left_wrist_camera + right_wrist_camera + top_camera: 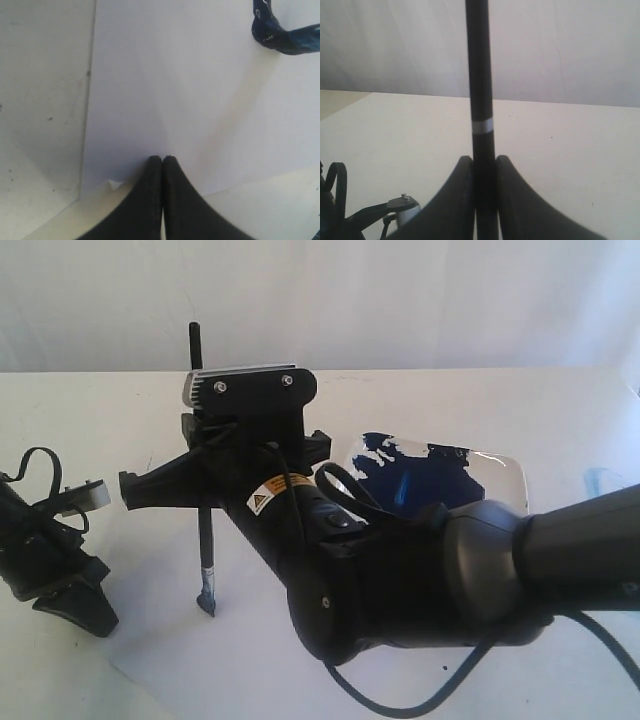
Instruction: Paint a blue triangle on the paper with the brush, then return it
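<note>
My right gripper [204,495] [483,161] is shut on the brush [205,540], which stands upright. The brush's black handle [480,75] rises above the fingers, and its blue-stained tip [207,602] hangs at the paper [220,660] [175,75]. My left gripper [100,618] [162,159] is shut on nothing at the paper's left edge. A glossy dark-blue shape [272,32] lies ahead of it; I cannot tell whether it is bristles or wet paint. No blue triangle shows.
A white square plate [512,478] with a large dark-blue paint blotch [430,475] sits at the right, partly behind my right arm [420,580]. There is a faint pale-blue smear [600,480] at the far right. A white wall stands behind the table.
</note>
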